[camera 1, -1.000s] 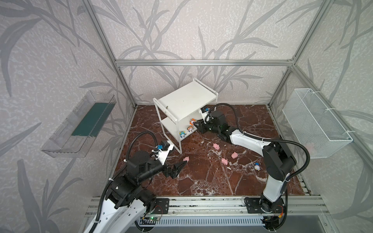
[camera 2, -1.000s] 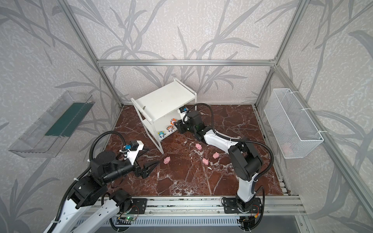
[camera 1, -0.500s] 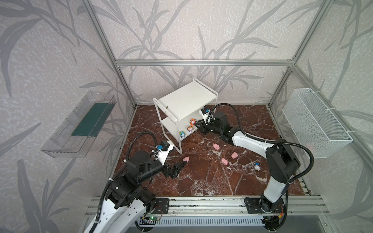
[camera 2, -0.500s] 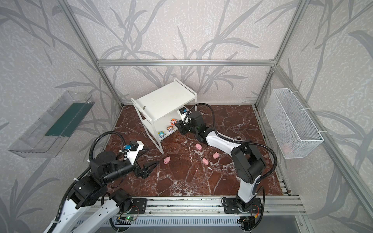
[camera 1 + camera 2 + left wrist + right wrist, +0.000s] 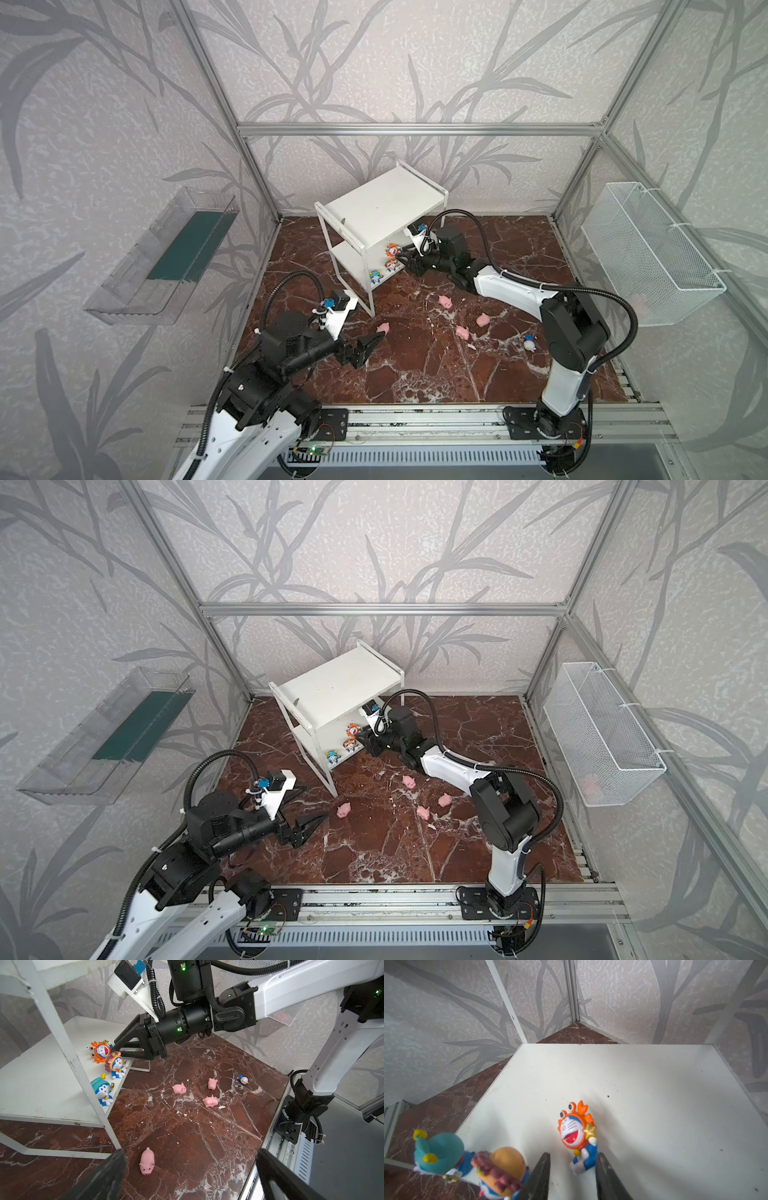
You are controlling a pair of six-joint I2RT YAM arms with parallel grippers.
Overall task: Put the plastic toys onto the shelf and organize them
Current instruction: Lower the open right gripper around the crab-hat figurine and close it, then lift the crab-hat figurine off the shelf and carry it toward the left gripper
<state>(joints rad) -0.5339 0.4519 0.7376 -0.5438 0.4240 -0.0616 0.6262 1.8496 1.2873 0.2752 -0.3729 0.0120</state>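
Right wrist view: the crab-hooded figurine (image 5: 576,1132) stood on the lower board (image 5: 643,1095) of the shelf (image 5: 382,203).
Right gripper (image 5: 573,1154): jaws were parted a little either side of that figurine, with a gap showing on one side; loose around it, not clamping.
Left gripper (image 5: 190,1153): spread wide, holding nothing, poised above the nearest pig (image 5: 147,1161).
Done: three figurines were on the lower board, the lion-maned figurine (image 5: 115,1065) and teal-hooded figurine (image 5: 102,1091) just beside the crab one.
Remaining: that pig, three other pigs (image 5: 210,1101) and the fourth figurine (image 5: 529,343) lay on the marble floor (image 5: 415,374).
Progress: judged under halfway.
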